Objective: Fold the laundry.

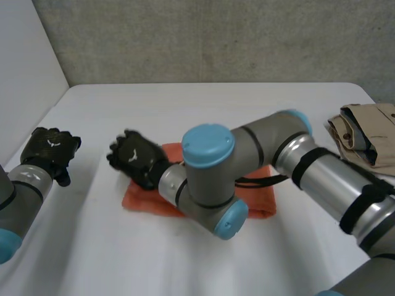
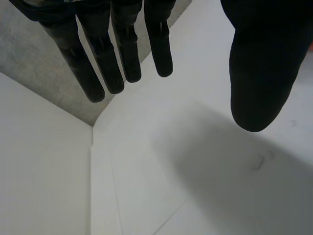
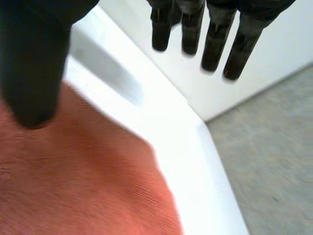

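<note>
A folded orange cloth (image 1: 143,202) lies in the middle of the white table (image 1: 203,108), largely covered by my right arm. My right hand (image 1: 134,158) hovers over the cloth's left end, open, its fingers (image 3: 215,41) straight and clear of the orange cloth (image 3: 83,186) below the thumb. My left hand (image 1: 49,151) hangs at the table's left side, apart from the cloth, open; its fingers (image 2: 112,63) and thumb are straight over bare table with nothing between them.
A beige garment (image 1: 367,139) lies folded at the table's right edge. A white wall (image 1: 24,68) borders the table on the left and a grey wall (image 1: 216,37) stands behind it. My right arm (image 1: 247,166) stretches across the table's centre.
</note>
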Action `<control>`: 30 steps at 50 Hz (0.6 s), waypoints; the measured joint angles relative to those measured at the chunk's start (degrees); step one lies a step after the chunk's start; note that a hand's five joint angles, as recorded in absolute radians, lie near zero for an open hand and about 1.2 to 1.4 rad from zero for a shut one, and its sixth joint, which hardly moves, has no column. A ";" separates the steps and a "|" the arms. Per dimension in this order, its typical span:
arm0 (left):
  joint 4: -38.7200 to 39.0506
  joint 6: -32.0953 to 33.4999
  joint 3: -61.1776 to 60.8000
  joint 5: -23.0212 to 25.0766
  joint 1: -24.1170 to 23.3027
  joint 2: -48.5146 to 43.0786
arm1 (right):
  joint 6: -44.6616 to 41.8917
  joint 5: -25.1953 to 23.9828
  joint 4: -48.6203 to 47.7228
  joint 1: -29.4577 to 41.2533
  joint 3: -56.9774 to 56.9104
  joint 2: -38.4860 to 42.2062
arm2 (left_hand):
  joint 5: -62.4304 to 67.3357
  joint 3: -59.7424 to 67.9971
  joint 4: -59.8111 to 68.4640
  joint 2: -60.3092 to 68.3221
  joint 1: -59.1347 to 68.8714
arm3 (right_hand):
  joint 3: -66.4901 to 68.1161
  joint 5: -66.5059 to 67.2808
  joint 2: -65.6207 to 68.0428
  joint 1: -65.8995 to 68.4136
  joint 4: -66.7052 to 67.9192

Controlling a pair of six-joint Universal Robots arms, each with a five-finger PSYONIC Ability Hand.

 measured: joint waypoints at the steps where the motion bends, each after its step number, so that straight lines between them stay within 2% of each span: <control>1: 0.03 -0.24 0.21 0.00 -0.16 0.08 | 0.74 1.04 0.36 -0.16 0.32 -1.03 | -0.10 -0.12 -0.14 -0.06 -0.08 | -7.48 -8.53 -6.97 -4.63 -8.34; 2: 0.03 -0.24 0.21 0.00 -0.16 0.08 | 0.74 1.04 0.36 -0.16 0.32 -1.03 | -0.10 -0.12 -0.14 -0.06 -0.08 | -7.48 -8.53 -6.97 -4.63 -8.34; 3: 0.07 -0.94 0.69 0.00 -0.53 0.29 | 3.59 3.90 1.54 -0.98 1.67 -4.36 | -0.41 -0.39 -0.52 -0.28 -0.10 | -10.15 -10.71 -9.38 -5.48 -10.53; 6: 0.08 -3.14 1.68 0.16 -1.76 0.67 | 9.17 7.44 3.65 -3.59 5.33 -9.97 | -0.49 -0.39 -0.52 -0.29 -0.10 | -10.62 -10.84 -9.79 -5.51 -10.74; 11: 0.03 -8.31 3.57 2.18 -5.93 1.19 | 18.25 9.46 6.86 -10.51 16.90 -20.23 | -0.49 -0.39 -0.52 -0.29 -0.11 | -10.62 -10.84 -9.79 -5.51 -10.74; 17: -0.21 -11.49 5.88 7.11 -12.49 0.02 | 22.91 7.44 5.65 -18.56 35.11 -29.67 | -0.49 -0.39 -0.52 -0.29 -0.10 | -10.62 -10.84 -9.79 -5.50 -10.74; 23: -1.33 -8.83 8.19 9.76 -17.87 -6.28 | 23.55 3.36 -1.47 -24.91 52.37 -34.13 | 0.73 -0.24 -0.01 -0.10 0.09 | -8.69 -9.93 -9.45 -5.25 -10.48; 26: -1.77 -6.32 8.77 9.63 -18.89 -8.68 | 23.52 2.17 -4.63 -26.44 57.33 -34.95 | 1.94 0.66 1.36 0.94 0.82 | -5.32 -6.78 -5.27 -2.76 -6.72; 30: -2.04 -0.98 10.06 6.40 -19.50 -12.52 | 23.45 0.97 -10.40 -28.13 63.84 -35.40 | 4.14 2.84 3.77 3.26 3.60 | 2.64 -0.09 2.45 4.63 1.37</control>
